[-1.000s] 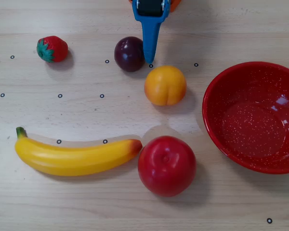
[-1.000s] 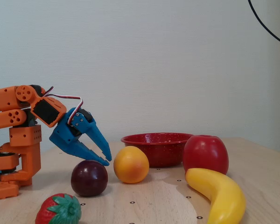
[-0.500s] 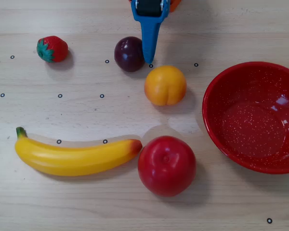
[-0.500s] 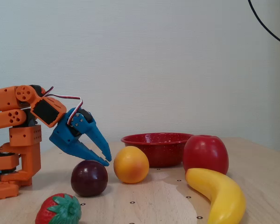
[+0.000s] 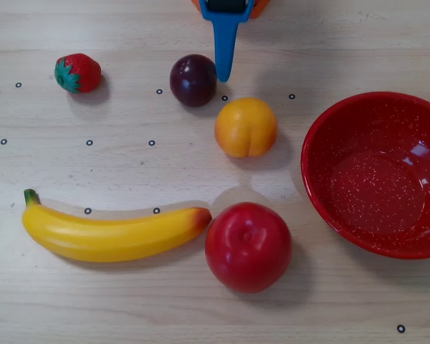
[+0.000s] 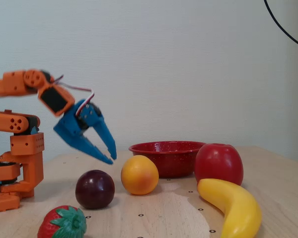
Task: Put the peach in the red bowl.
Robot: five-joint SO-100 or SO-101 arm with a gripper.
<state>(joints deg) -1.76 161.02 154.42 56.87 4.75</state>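
The peach (image 5: 246, 127) (image 6: 139, 174) lies on the wooden table, round and yellow-orange, left of the red bowl (image 5: 376, 179) in the overhead view. The speckled red bowl (image 6: 164, 148) stands empty at the right edge. My blue gripper (image 5: 222, 77) (image 6: 111, 159) hangs in the air above and behind the peach, beside the plum, touching neither. Its fingertips nearly meet and hold nothing. In the overhead view only one narrow blue finger shows, pointing down toward the peach.
A dark purple plum (image 5: 193, 80) (image 6: 95, 189) sits just left of the gripper tip. A red apple (image 5: 248, 246), a banana (image 5: 107, 233) and a strawberry (image 5: 77, 73) lie around the table. The orange arm base (image 6: 15, 168) stands at the left of the fixed view.
The arm has lifted: the gripper rose off the plum's level and pulled back slightly toward the top edge in the overhead view. The fruits and bowl stayed put.
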